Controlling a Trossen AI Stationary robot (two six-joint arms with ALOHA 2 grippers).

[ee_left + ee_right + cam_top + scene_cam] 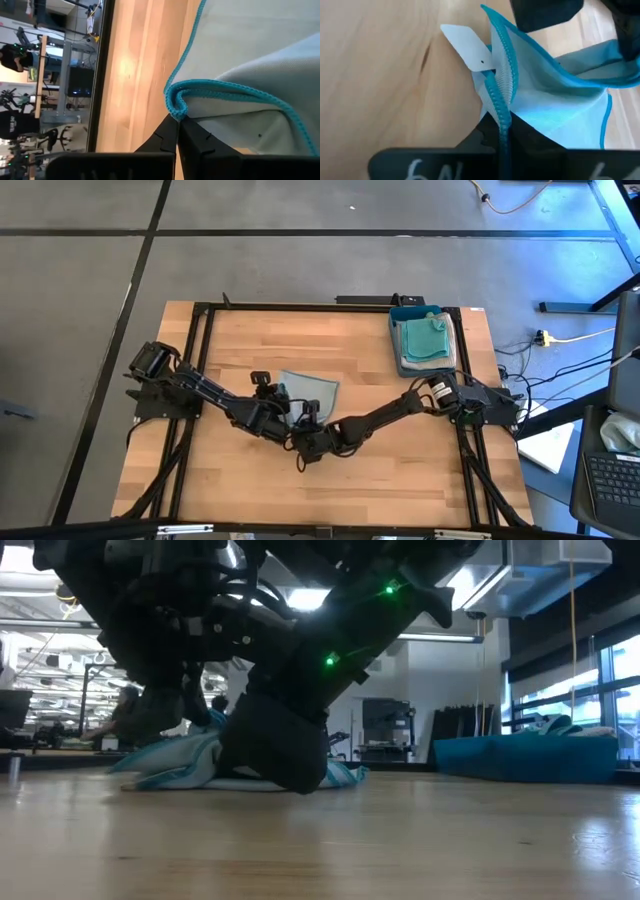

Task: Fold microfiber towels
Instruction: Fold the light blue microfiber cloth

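Note:
A pale grey-blue microfiber towel with a teal hem lies mid-table, its near part bunched up off the wood. My left gripper is at its left edge and my right gripper at its near edge, each shut on the hem. In the high view the left gripper comes in from the left and the right gripper from the right, close together. A white tag sticks out from the hem by the right gripper. My left gripper pinches a folded-over corner of the teal hem between its two fingertips, slanting down from the table's left. The cloth beyond the corner spreads out loosely. My right gripper pinches the gathered teal hem next to the white tag, with several layers bunched between its two fingers. It slants down from the table's right, and the cloth stands up in folds beyond the fingers.
A blue tray at the far right of the table holds a stack of folded towels; it also shows in the low view. Bare wood lies toward the near edge and to the left.

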